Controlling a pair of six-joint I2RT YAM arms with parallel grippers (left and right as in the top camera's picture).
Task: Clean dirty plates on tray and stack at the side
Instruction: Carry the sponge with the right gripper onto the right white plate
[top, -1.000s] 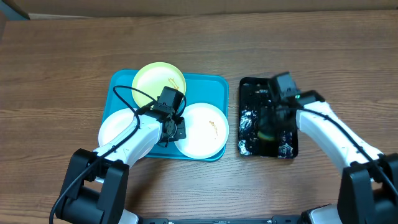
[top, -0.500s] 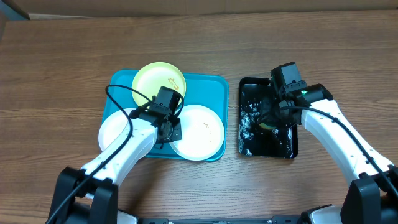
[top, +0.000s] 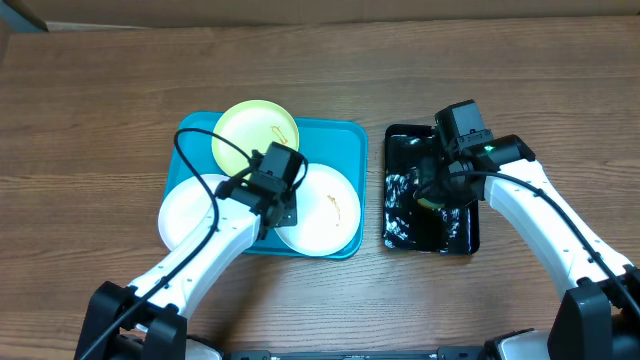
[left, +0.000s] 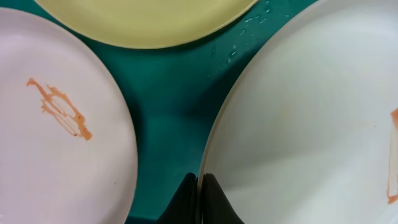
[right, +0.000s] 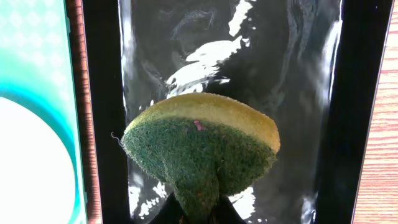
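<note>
The turquoise tray holds three plates. A pale yellow-green plate lies at the back, with a white plate at the front left and a white plate at the front right. All three carry orange-brown smears. My left gripper is shut on the left rim of the right white plate, fingers pinching its edge. The left wrist view also shows the left white plate and the yellow-green plate. My right gripper is shut on a green and yellow sponge above the black tray.
A glossy black tray with wet, shiny patches lies right of the turquoise tray; the right wrist view shows it under the sponge. Water droplets sit on the turquoise tray between the plates. Bare wooden table surrounds both trays.
My right arm has shifted back over the black tray with the sponge, then held still. My left gripper has moved up at the white plate's rim, and that plate has shifted slightly.
</note>
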